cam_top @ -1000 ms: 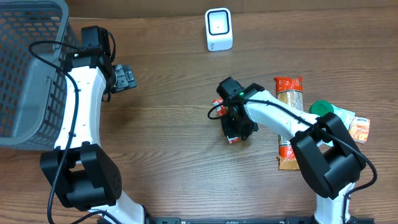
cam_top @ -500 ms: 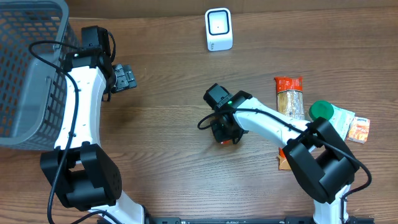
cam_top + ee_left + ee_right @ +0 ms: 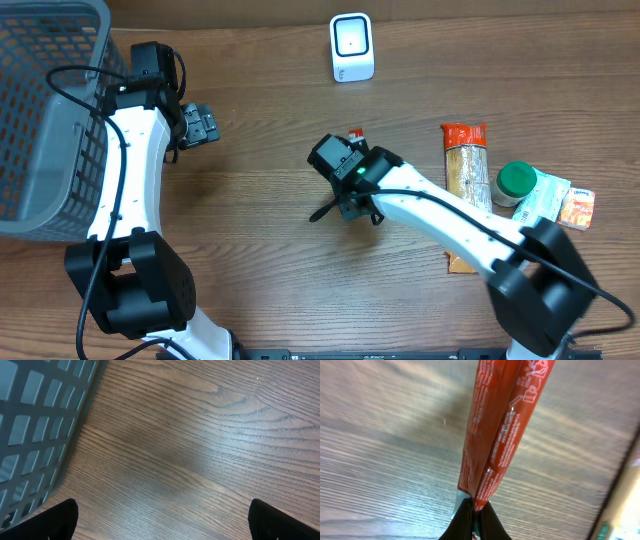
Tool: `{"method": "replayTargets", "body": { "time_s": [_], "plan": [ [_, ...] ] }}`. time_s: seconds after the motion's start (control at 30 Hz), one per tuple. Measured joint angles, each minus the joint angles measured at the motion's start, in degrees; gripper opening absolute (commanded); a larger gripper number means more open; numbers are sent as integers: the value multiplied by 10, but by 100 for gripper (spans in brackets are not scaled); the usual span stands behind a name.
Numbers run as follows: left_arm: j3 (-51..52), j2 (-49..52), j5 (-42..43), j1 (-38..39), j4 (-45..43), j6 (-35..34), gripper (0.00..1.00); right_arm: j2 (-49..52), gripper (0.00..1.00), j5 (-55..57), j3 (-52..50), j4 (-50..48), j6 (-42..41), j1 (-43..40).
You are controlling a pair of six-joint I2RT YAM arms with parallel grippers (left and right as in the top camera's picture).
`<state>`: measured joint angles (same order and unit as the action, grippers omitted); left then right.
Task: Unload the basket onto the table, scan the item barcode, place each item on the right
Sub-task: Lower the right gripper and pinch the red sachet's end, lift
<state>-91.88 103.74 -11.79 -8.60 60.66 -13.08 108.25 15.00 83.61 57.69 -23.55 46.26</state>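
Red packet (image 3: 500, 425) is being gripped by one sealed edge, pinched between the tightly closed fingers of the right gripper (image 3: 472, 519) at the bottom middle of the right wrist view. Its body is stretching away from them over the wooden table (image 3: 270, 250). Overhead, it is being held in mid-frame, below the white scanner (image 3: 352, 47) at top centre and well apart from it. Pickup is judged done; presenting the barcode to the scanner is left. Left gripper (image 3: 200, 125) is being held wide open and empty beside the grey basket (image 3: 50, 120) at upper left.
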Motion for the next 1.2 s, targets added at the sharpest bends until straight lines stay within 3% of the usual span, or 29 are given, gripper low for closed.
{"method": "replayTargets", "body": {
  "time_s": [1.2],
  "plan": [
    [0, 0, 0, 0, 0, 0, 100, -18, 4, -56, 8, 0, -4, -35]
  ]
}}
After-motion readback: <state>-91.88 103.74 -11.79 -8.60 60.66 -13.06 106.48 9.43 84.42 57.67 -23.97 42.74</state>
